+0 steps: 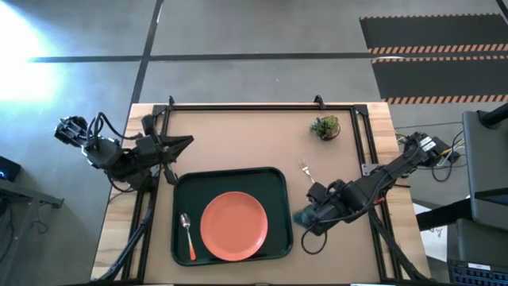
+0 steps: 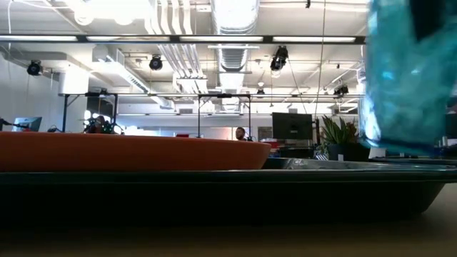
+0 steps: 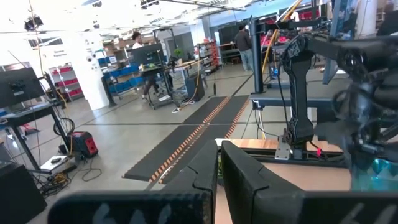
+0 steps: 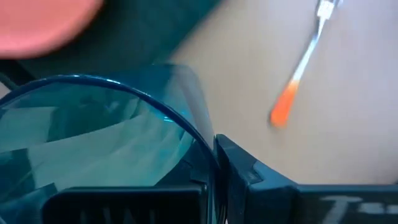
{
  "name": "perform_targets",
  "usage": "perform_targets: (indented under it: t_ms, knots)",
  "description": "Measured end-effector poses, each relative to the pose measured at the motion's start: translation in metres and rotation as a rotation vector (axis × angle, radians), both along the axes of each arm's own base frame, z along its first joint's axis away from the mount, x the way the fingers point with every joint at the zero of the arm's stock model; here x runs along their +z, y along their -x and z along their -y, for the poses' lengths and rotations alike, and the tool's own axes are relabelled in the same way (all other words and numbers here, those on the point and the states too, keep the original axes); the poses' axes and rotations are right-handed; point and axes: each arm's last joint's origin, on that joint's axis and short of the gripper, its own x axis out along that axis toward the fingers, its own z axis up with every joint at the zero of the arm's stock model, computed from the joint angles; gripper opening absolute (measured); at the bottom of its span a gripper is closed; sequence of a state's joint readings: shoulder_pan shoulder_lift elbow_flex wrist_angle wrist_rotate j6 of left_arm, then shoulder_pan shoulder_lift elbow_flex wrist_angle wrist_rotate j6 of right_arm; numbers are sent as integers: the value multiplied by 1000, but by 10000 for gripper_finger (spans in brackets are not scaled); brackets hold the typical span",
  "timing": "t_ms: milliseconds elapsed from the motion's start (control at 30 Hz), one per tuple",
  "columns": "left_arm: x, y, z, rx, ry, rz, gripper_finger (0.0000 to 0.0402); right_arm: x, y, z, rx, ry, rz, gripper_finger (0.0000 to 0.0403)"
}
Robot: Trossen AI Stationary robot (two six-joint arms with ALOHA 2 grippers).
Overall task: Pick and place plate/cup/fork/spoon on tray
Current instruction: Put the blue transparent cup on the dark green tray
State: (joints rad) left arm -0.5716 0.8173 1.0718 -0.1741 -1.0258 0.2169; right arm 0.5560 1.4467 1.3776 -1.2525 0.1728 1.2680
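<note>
In the high view's left middle, the left gripper (image 1: 184,142) waits with fingers together, above the upper-left corner of the large dark green rectangular plastic tray (image 1: 276,238). On the tray lie the orange-handled spoon with a silver oval bowl (image 1: 187,233), long axis running top to bottom with the bowl uppermost, and the round flat orange-red plate (image 1: 233,226). Just right of the tray's right rim, the right gripper (image 1: 309,217) is clamped on the rim of the small translucent teal-blue plastic cup (image 4: 93,143), apparently upright. The tray lies immediately left of it, so the right arm is nearer. The orange-handled fork with silver tines (image 1: 305,170) rests just above that gripper, tines pointing upper left.
</note>
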Motion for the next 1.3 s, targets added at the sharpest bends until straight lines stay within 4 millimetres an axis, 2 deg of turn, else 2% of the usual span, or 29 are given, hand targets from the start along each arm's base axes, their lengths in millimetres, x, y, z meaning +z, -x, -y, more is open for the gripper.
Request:
perform_targets:
  t_ms: [233, 400, 733, 900, 1067, 1300]
  knots:
    - [0, 0, 0, 0, 0, 0, 4, 46, -9, 9, -5, 158, 243, 9]
    - [0, 0, 0, 0, 0, 0, 4, 54, -20, 28, 17, 205, 265, 9]
    - [0, 0, 0, 0, -1, -1, 4, 44, -49, 82, 69, 190, 258, 9]
    - [0, 0, 0, 0, -1, 0, 4, 31, -61, 102, 78, 146, 255, 8]
    - [0, 0, 0, 0, 0, 0, 4, 6, -72, 110, 91, 89, 184, 8]
    - [0, 0, 0, 1, 0, 1, 4, -27, -89, 107, 128, 16, 141, 8]
